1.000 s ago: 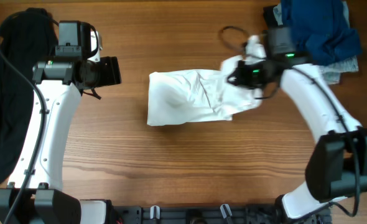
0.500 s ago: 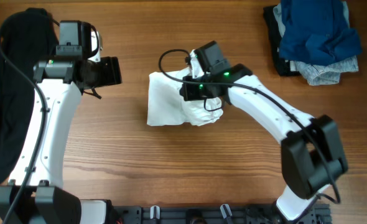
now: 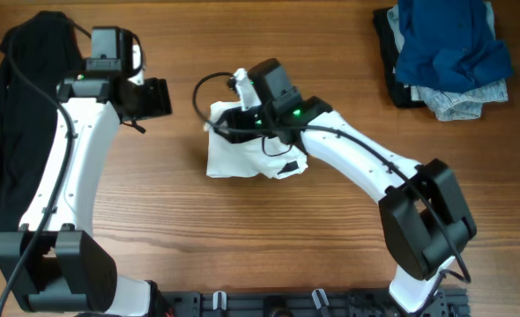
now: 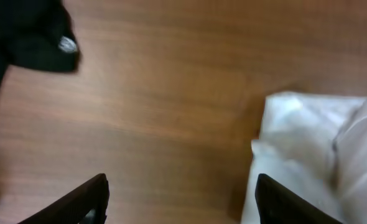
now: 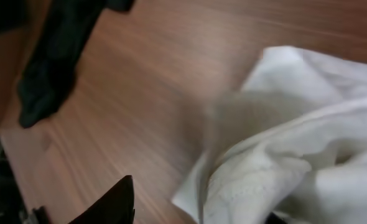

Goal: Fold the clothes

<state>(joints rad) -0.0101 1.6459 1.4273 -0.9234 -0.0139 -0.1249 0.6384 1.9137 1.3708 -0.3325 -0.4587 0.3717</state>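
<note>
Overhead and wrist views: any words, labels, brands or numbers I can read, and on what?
No text reads anywhere.
white garment: no print showing.
black garment: no label; its pale spot is too blurred to read.
clothes pile: no legible label.
right arm: green lights only.

White garment [image 3: 234, 160]: plain, no print showing. Black garment [image 3: 13, 132]: solid, unpatterned. In the pile, a deep blue garment [image 3: 449, 44] and a pale grey garment [image 3: 463, 101], faintly mottled. Table [image 3: 242, 246]: warm brown, wood grain. Arms [image 3: 66, 176]: white, with black joints.
</note>
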